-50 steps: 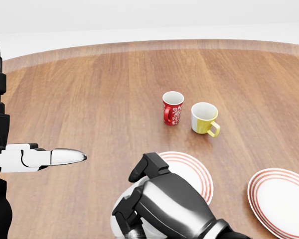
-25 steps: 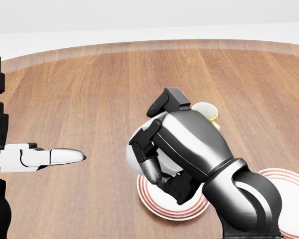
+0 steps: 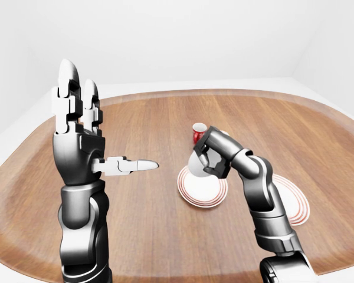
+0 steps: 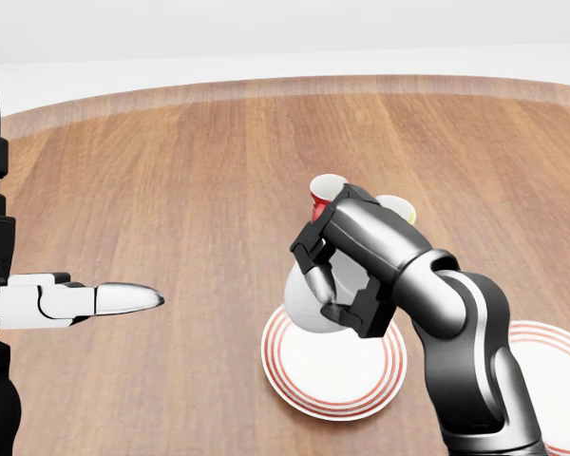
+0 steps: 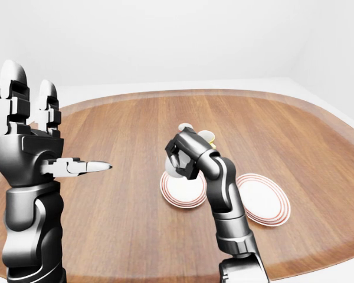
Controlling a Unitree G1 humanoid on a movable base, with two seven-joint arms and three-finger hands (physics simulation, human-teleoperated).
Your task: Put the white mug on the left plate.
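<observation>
My right hand point(image 4: 331, 283) is shut on the white mug point(image 4: 300, 296), whose pale round body shows to the left of the dark fingers. The mug hangs over the upper left rim of the left plate point(image 4: 315, 388), a white plate with red rings. Whether mug and plate touch I cannot tell. My left hand point(image 3: 94, 137) is raised at the left of the left-eye view, open, fingers upright, thumb pointing right, holding nothing.
A red patterned mug point(image 4: 323, 188) and a yellow mug point(image 4: 399, 209) stand just above my right hand in the head view, both partly hidden by it. A second red-ringed plate point(image 3: 292, 205) lies right of my forearm. All rest on the round wooden table point(image 4: 171, 171).
My right hand has carried the white mug up from the bottom of the head view and farther away, over the left plate. The left hand has not moved.
</observation>
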